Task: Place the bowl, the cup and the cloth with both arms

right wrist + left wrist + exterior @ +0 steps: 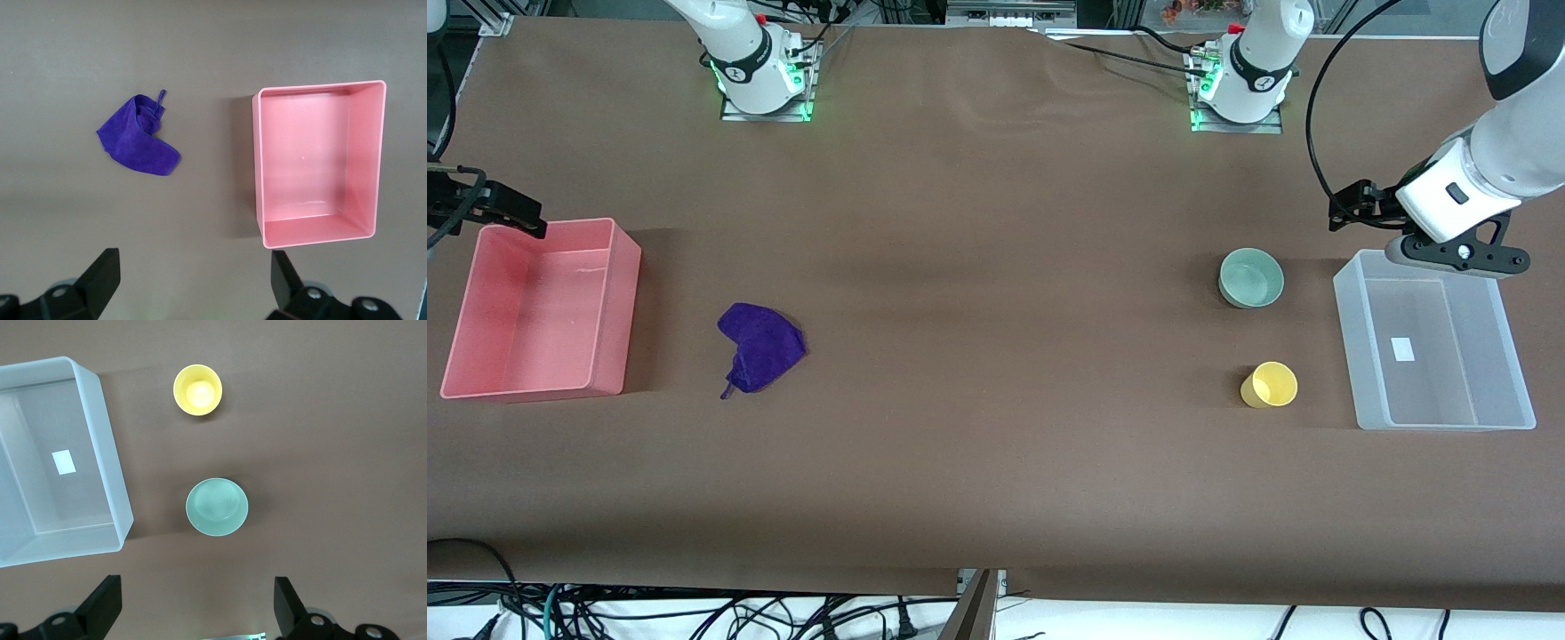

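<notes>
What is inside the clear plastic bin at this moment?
The clear bin holds only a small white label on its floor. The bowl and cup stand outside it on the table. Nothing is covered.

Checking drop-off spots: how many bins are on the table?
2: a pink bin at the right arm's end, beside the cloth; a clear bin at the left arm's end, beside bowl and cup.
</notes>
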Robot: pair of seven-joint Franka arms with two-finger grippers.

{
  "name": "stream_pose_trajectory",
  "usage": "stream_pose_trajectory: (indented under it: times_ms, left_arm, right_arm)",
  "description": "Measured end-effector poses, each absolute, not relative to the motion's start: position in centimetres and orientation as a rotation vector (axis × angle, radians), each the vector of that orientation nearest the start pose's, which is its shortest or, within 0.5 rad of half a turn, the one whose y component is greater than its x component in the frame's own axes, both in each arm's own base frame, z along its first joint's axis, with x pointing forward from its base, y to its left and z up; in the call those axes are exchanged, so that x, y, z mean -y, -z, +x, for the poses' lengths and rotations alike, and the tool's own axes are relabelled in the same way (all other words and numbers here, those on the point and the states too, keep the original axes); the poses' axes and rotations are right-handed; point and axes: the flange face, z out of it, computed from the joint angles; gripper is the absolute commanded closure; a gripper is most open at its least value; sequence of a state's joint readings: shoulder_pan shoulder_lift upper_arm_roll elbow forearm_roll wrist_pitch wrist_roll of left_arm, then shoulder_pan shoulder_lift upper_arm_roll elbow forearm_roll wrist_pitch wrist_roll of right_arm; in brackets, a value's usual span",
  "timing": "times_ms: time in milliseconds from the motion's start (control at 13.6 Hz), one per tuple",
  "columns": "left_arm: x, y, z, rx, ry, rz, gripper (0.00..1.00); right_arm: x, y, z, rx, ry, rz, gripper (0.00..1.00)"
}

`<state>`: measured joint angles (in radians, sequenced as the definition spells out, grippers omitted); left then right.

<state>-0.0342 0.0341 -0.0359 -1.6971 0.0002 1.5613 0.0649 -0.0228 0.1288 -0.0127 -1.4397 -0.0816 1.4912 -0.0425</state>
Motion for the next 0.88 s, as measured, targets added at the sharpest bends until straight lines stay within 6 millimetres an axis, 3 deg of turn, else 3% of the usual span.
stream_pose_trajectory:
  times_ms: [221,515,663,883]
  left_arm:
    - [3.1,-54.5,55.4,-0.209,-0.271,-3.126,0.00]
    - [3.1,-53.9,55.2,-0.255,-0.301,-3.123,0.00]
    - [2.6,-51.8,54.7,-0.373,-0.377,-3.115,0.00]
    - [2.2,-46.2,54.4,-0.556,-0.472,-3.099,0.00]
  right_arm:
    - [2.7,-59.2,59.1,0.015,-0.170,-3.216,0.00]
    - [2.3,-53.0,61.0,0.018,-0.265,-3.160,0.00]
    - [1.5,-49.2,62.0,-0.002,-0.180,-3.082,0.00]
    - [-0.4,-40.1,62.1,-0.053,-0.036,-3.066,0.00]
